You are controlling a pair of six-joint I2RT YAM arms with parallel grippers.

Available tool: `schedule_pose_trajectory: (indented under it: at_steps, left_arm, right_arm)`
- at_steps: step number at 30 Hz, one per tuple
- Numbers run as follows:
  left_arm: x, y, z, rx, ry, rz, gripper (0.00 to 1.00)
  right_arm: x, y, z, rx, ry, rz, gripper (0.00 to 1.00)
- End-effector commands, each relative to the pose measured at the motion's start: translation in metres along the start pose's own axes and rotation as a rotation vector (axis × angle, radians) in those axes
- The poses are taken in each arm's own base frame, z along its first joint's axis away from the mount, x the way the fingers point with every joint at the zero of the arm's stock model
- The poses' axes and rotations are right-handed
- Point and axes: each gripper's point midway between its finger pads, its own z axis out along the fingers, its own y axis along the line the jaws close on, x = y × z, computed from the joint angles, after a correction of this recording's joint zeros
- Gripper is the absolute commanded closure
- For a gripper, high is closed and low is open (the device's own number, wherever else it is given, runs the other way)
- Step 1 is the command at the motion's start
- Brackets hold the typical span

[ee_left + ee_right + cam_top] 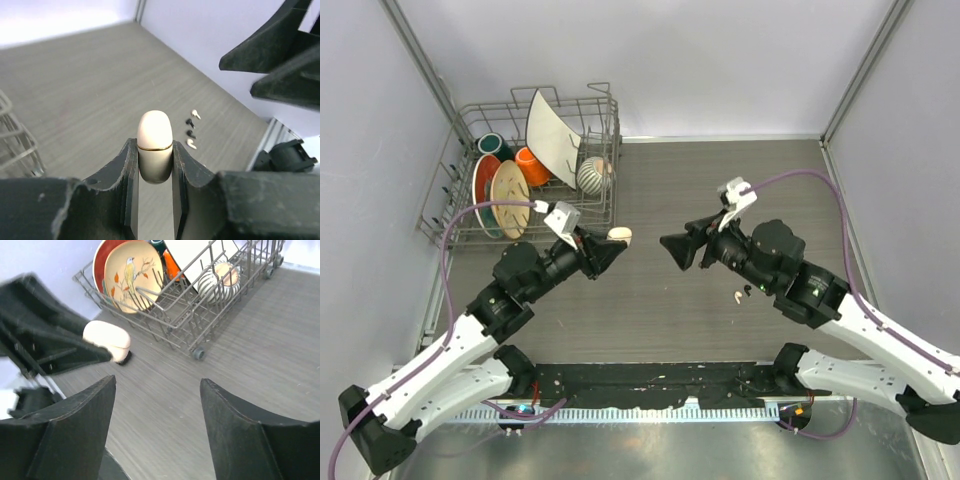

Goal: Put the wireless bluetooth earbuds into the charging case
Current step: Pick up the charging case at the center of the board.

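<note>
A cream-white oval charging case [155, 136] with a gold seam, its lid closed, is pinched upright between the jaws of my left gripper [155, 144], held above the table. In the top view the charging case [620, 234] sticks out past the left gripper [608, 245] toward the right gripper [672, 246], which faces it a short gap away, open and holding nothing. From the right wrist, the right gripper [157, 381] shows bare table between its fingers, with the case [106, 340] ahead at upper left. The earbuds [191, 129], two cream-white and two black, lie in a short row on the table under the right arm, near its wrist.
A wire dish rack [605, 130] stands at the back left with plates [508, 198], a white board and a striped bowl [592, 175]. Its wheeled corner [199, 354] lies just beyond the case. Walls close the table on the left, back and right.
</note>
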Motion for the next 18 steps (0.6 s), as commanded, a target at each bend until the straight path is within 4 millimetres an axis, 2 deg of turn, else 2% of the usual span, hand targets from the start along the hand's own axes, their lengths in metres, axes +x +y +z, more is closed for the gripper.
schedule_pose_trajectory:
  at_steps: [1,2,3,4,5,6,7,8,9,10,11,12,13,18]
  left_arm:
    - [-0.048,-0.01,-0.008,0.056,-0.239,0.181,1.0]
    - [-0.062,-0.019,-0.012,0.1,-0.319,0.231,1.0]
    - [-0.049,-0.021,-0.013,0.136,-0.323,0.255,1.0]
    - [-0.052,-0.027,-0.016,0.172,-0.359,0.274,1.0]
    - [-0.063,-0.032,-0.021,0.189,-0.428,0.287,1.0]
    - [-0.057,-0.029,-0.021,0.187,-0.434,0.29,1.0]
    - [-0.056,-0.032,-0.022,0.204,-0.445,0.306,1.0]
    - [-0.064,-0.037,-0.028,0.225,-0.503,0.336,1.0]
    - [-0.056,-0.035,-0.027,0.229,-0.508,0.362,1.0]
    - [-0.054,-0.035,-0.027,0.234,-0.519,0.37,1.0]
    - [-0.061,-0.036,-0.03,0.237,-0.563,0.383,1.0]
    - [-0.058,-0.035,-0.03,0.237,-0.568,0.394,1.0]
    - [-0.058,-0.035,-0.03,0.234,-0.573,0.397,1.0]
    - [-0.06,-0.031,-0.028,0.212,-0.587,0.403,1.0]
  right_arm:
    - [-0.023,0.001,0.01,0.038,0.057,0.315,0.28]
    - [-0.033,0.009,0.013,-0.01,0.072,0.427,0.28]
    - [-0.034,0.013,0.015,-0.041,0.097,0.484,0.28]
    - [-0.041,0.01,0.02,-0.059,0.092,0.534,0.28]
    - [-0.038,0.025,0.024,-0.131,0.151,0.636,0.29]
    - [-0.04,0.03,0.026,-0.158,0.162,0.686,0.29]
    - [-0.052,0.037,0.028,-0.212,0.134,0.735,0.27]
    - [-0.042,0.044,0.03,-0.258,0.172,0.79,0.25]
    - [-0.046,0.052,0.031,-0.295,0.186,0.921,0.22]
    - [-0.061,0.06,0.032,-0.373,0.138,0.959,0.21]
    - [-0.042,0.061,0.038,-0.384,0.194,1.025,0.21]
    - [-0.043,0.064,0.038,-0.408,0.208,1.113,0.2]
    - [-0.046,0.066,0.038,-0.439,0.199,1.129,0.2]
    - [-0.033,0.064,0.041,-0.415,0.23,1.132,0.18]
